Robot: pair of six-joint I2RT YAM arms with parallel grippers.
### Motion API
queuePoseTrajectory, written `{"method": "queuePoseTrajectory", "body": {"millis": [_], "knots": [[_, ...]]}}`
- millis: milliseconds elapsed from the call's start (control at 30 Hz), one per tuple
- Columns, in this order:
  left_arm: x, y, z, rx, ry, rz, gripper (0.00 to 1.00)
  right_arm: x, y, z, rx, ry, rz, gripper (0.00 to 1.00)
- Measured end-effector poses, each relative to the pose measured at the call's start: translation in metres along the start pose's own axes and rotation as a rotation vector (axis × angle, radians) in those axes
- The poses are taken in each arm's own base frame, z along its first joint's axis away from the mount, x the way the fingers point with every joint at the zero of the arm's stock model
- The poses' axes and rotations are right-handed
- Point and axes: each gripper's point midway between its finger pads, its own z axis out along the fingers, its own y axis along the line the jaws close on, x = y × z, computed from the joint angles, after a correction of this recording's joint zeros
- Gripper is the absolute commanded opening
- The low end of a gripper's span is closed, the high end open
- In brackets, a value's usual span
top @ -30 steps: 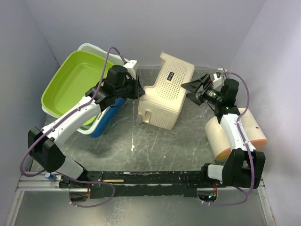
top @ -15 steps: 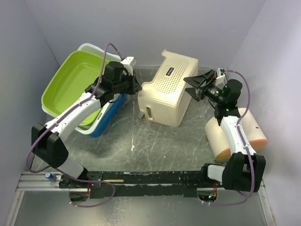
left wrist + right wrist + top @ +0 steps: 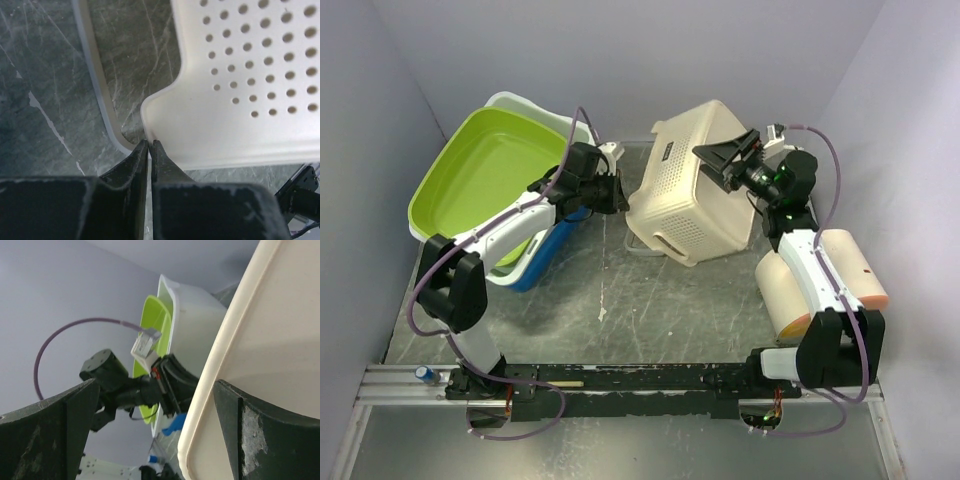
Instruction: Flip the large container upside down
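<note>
While the basket (image 3: pixel 695 190) leans tilted at the back middle of the table (image 3: pixel 650 300), near edge down on the surface and far right side raised, I have one arm at each side of it.

- Left gripper (image 3: pixel 618 195): jaws pressed narrow, all but together. In the wrist view the left gripper's (image 3: pixel 149 145) tips sit right at a rounded corner of the basket's (image 3: pixel 240 100) cream rim. Nothing shows between the fingers (image 3: pixel 132 165).
- Right gripper (image 3: pixel 718 165): jaws spread wide at the basket's raised upper right side. In the wrist view the right gripper (image 3: pixel 155 385) has the basket's (image 3: pixel 250 340) smooth cream edge running up between its fingers (image 3: pixel 50 430). I cannot tell whether either one touches it.
- Writing: a small dark label (image 3: pixel 667 153) sits on the perforated side; its text is too small to read. I can read no other lettering.
- Left of the basket: a green tub (image 3: pixel 480 180) nested in a white tub (image 3: pixel 525 103), with a blue tub (image 3: pixel 545 255) below them.
- Right edge of the table: a pale, peach-ended roll (image 3: pixel 820 285) lies beside my right arm.
</note>
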Motion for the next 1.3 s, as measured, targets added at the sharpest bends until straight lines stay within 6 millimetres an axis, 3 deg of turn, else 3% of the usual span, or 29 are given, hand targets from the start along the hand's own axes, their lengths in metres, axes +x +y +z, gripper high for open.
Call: {"method": "queuePoseTrajectory", "body": {"millis": [267, 433, 600, 733, 867, 1067, 1300], "knots": [[0.006, -0.004, 0.007, 0.038, 0.032, -0.005, 0.22, -0.012, -0.006, 0.026, 0.02, -0.057, -0.07, 0.99], [0.006, -0.008, 0.007, 0.059, 0.033, -0.006, 0.43, -0.015, -0.012, 0.026, 0.049, -0.078, -0.097, 0.99], [0.009, -0.015, 0.006, 0.076, 0.051, 0.0, 0.76, -0.013, -0.021, 0.021, 0.101, -0.078, -0.131, 0.99], [0.005, -0.021, 0.003, 0.084, 0.047, 0.006, 0.89, -0.008, -0.026, 0.019, 0.126, -0.059, -0.152, 0.99], [-0.008, -0.02, -0.007, 0.083, 0.008, -0.034, 0.88, 0.0, -0.037, 0.017, 0.162, -0.023, -0.142, 0.99], [-0.045, 0.0, -0.019, 0.124, -0.088, -0.142, 0.87, 0.009, -0.051, 0.015, 0.2, 0.02, -0.12, 1.0], [-0.073, 0.003, -0.015, 0.18, -0.139, -0.163, 0.86, 0.017, -0.058, 0.013, 0.221, 0.057, -0.104, 1.0]]}}
